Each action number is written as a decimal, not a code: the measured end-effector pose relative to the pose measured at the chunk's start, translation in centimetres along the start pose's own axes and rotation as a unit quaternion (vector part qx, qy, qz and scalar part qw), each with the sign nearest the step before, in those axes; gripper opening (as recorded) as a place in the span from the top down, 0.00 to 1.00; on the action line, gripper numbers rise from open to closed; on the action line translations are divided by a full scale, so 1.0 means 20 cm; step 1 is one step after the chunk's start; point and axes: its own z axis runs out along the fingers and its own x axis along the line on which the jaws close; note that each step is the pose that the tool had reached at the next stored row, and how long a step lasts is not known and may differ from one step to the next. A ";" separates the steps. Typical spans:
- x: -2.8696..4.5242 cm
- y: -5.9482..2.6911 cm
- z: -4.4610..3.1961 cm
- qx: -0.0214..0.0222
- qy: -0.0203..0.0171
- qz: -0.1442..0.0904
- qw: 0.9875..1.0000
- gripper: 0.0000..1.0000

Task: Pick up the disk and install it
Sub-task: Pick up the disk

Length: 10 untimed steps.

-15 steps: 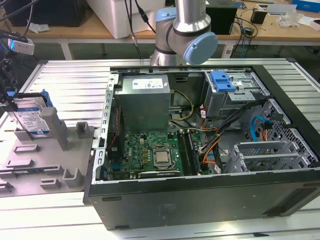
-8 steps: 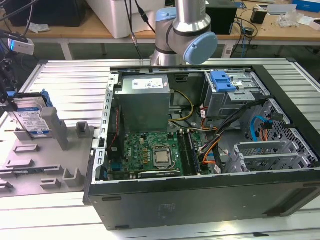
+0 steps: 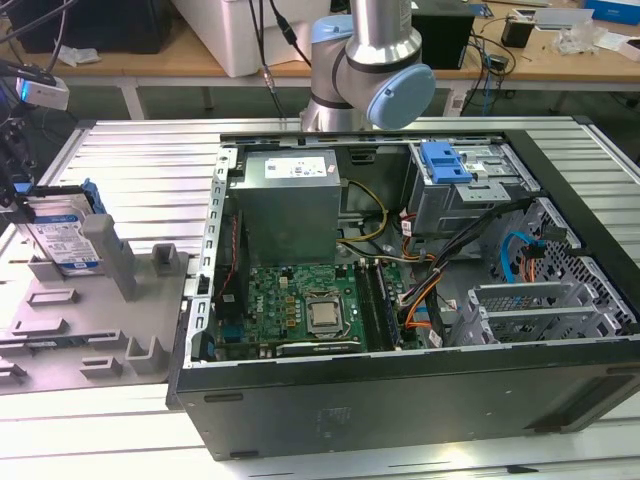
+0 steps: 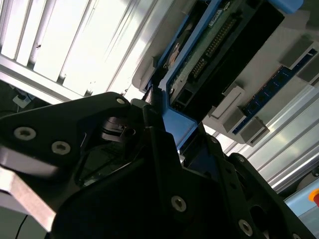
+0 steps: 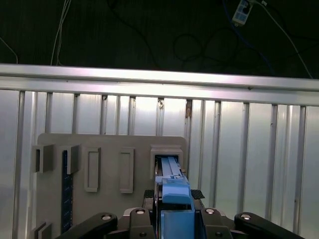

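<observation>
The disk (image 3: 62, 238) is a silver drive with a white-and-blue label and blue side rails. It stands on edge, tilted, in a slot of the grey fixture plate (image 3: 95, 335) at the exterior view's left. My gripper (image 3: 17, 200) is at the disk's outer end. In the first wrist view the disk's blue rail (image 5: 173, 191) sits squeezed between the black fingers of the gripper (image 5: 173, 198). The second wrist view shows the disk's circuit-board underside (image 4: 212, 47) and the gripper (image 4: 167, 127) closed onto the blue rail.
An open computer case (image 3: 400, 400) lies to the exterior view's right of the fixture, holding a grey power-supply box (image 3: 290, 200), a motherboard (image 3: 300, 310) and a bare blue bracket (image 3: 445, 160) on the drive cage (image 3: 480, 185). Everything rests on a slatted aluminium table (image 3: 150, 160).
</observation>
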 end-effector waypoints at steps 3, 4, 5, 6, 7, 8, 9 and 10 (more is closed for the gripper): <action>0.000 0.000 0.000 0.000 0.000 0.000 1.000 0.63; 0.000 0.000 0.000 0.000 0.000 0.000 1.000 0.63; 0.000 0.000 0.001 0.000 0.000 0.000 1.000 0.62; 0.000 0.000 0.001 0.000 0.000 0.000 1.000 0.62; 0.000 0.000 0.001 0.000 0.000 0.000 1.000 0.56; 0.000 0.000 0.001 0.000 0.000 0.000 1.000 0.56; 0.000 0.000 0.001 0.000 0.000 0.000 1.000 0.56; 0.000 0.000 0.001 0.000 0.000 0.000 1.000 0.56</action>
